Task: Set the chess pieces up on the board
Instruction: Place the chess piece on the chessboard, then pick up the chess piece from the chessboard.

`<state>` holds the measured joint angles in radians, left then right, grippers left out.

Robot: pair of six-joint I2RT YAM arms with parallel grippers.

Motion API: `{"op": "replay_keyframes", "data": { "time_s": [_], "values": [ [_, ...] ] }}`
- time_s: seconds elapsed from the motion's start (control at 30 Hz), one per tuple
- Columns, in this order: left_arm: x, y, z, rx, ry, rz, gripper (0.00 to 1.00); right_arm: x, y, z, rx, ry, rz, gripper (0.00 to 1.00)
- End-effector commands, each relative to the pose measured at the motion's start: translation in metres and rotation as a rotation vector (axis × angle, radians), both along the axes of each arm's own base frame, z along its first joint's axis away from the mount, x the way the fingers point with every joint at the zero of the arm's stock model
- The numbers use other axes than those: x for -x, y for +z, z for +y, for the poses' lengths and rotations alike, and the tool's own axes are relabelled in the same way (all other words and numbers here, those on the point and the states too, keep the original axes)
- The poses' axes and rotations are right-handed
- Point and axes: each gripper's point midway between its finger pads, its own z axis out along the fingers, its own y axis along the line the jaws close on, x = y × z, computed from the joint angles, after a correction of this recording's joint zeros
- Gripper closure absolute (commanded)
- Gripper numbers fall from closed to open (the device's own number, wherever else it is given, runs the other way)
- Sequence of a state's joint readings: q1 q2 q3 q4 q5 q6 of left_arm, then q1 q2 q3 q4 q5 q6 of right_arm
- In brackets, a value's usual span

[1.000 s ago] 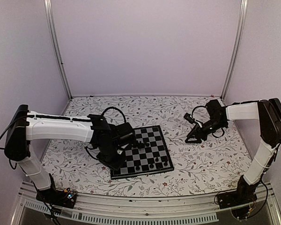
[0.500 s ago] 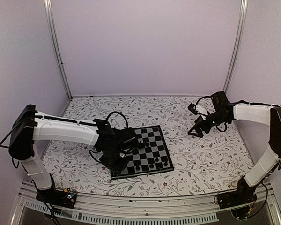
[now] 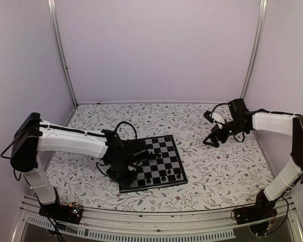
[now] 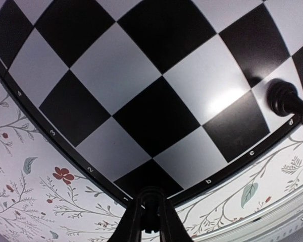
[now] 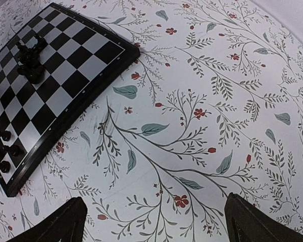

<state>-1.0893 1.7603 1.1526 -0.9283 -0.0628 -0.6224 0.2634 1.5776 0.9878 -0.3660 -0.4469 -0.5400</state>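
While the left gripper (image 4: 150,205) stands over the corner square of the board (image 4: 141,101), its fingers are pressed together on a small black chess piece (image 4: 150,193) just inside the black border. A second piece (image 4: 287,99) stands farther along the same edge row, with bare squares between the two. In the top view the left arm hides the board's far left corner. The right gripper (image 5: 155,207) hangs with fingers spread wide over the floral table cover (image 5: 192,126), well apart from the board and holding nothing. A cluster of pieces (image 5: 33,60) stands mid-board, and other pieces (image 5: 0,151) line the near edge.
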Motion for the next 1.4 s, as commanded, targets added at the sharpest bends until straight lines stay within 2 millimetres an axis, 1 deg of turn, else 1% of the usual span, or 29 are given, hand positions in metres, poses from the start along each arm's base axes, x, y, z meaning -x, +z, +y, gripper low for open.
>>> {"op": "replay_keyframes", "data": {
  "time_s": [0.0,0.17,0.23,0.3,0.37,0.47,0.53,0.6,0.67,0.7,0.73,0.77,0.8,0.83,0.87,0.9,0.97,1.0,1.03,1.07,1.13,1.23,1.37],
  "values": [
    [0.0,-0.006,0.002,-0.022,-0.004,-0.015,0.87,0.003,0.005,0.004,-0.017,0.015,-0.012,0.01],
    [-0.002,-0.007,0.002,-0.026,-0.003,-0.018,0.84,0.006,0.003,0.006,-0.024,0.027,0.002,0.01],
    [-0.002,-0.005,0.001,-0.019,-0.001,-0.019,0.79,0.006,0.003,0.006,-0.025,0.029,0.004,0.01],
    [-0.005,0.002,-0.002,-0.004,0.001,-0.033,0.73,0.006,0.002,0.006,-0.024,0.03,0.007,0.01],
    [-0.01,0.015,-0.006,0.014,0.002,-0.066,0.69,0.006,0.003,0.007,-0.027,0.03,0.005,0.01],
    [-0.022,0.046,-0.013,0.059,-0.001,-0.139,0.6,0.004,0.014,0.008,-0.048,0.024,-0.005,0.01],
    [-0.034,0.067,-0.017,0.085,-0.004,-0.2,0.55,0.0,0.031,0.008,-0.069,0.015,-0.032,0.01],
    [-0.048,0.081,-0.017,0.109,-0.003,-0.233,0.54,-0.007,0.048,0.004,-0.077,-0.016,-0.069,0.01],
    [-0.064,0.087,-0.016,0.124,0.0,-0.256,0.54,-0.023,0.063,-0.013,-0.059,-0.123,-0.128,0.01],
    [-0.072,0.087,-0.015,0.124,0.002,-0.265,0.54,-0.037,0.068,-0.031,-0.018,-0.224,-0.183,0.01],
    [-0.081,0.088,-0.015,0.129,-0.001,-0.276,0.55,-0.055,0.077,-0.07,0.057,-0.435,-0.263,0.01],
    [-0.09,0.087,-0.014,0.132,0.0,-0.282,0.56,-0.06,0.084,-0.09,0.034,-0.538,-0.291,0.01],
    [-0.097,0.086,-0.017,0.144,-0.006,-0.289,0.56,-0.064,0.088,-0.113,-0.012,-0.61,-0.284,0.01],
    [-0.103,0.085,-0.019,0.157,-0.011,-0.29,0.56,-0.063,0.091,-0.124,-0.069,-0.621,-0.263,0.01],
    [-0.109,0.085,-0.021,0.172,-0.013,-0.293,0.56,-0.059,0.09,-0.124,-0.126,-0.604,-0.219,0.01],
    [-0.115,0.084,-0.023,0.183,-0.012,-0.297,0.56,-0.055,0.089,-0.129,-0.193,-0.602,-0.176,0.01],
    [-0.126,0.08,-0.026,0.207,-0.018,-0.297,0.56,-0.046,0.085,-0.119,-0.248,-0.537,-0.168,0.01],
    [-0.131,0.077,-0.028,0.22,-0.019,-0.287,0.56,-0.038,0.082,-0.115,-0.243,-0.495,-0.188,0.01],
    [-0.137,0.073,-0.029,0.23,-0.018,-0.282,0.58,-0.033,0.084,-0.111,-0.245,-0.464,-0.21,0.02],
    [-0.141,0.069,-0.031,0.234,-0.021,-0.275,0.6,-0.026,0.093,-0.106,-0.25,-0.414,-0.242,0.04],
    [-0.148,0.062,-0.033,0.228,-0.025,-0.271,0.65,-0.016,0.1,-0.094,-0.256,-0.313,-0.267,0.11],
    [-0.155,0.048,-0.034,0.208,-0.03,-0.25,0.71,-0.011,0.098,-0.087,-0.246,-0.241,-0.26,0.21],
    [-0.158,0.036,-0.036,0.2,-0.032,-0.22,0.74,-0.006,0.088,-0.079,-0.271,-0.192,-0.216,0.24]
  ]
}}
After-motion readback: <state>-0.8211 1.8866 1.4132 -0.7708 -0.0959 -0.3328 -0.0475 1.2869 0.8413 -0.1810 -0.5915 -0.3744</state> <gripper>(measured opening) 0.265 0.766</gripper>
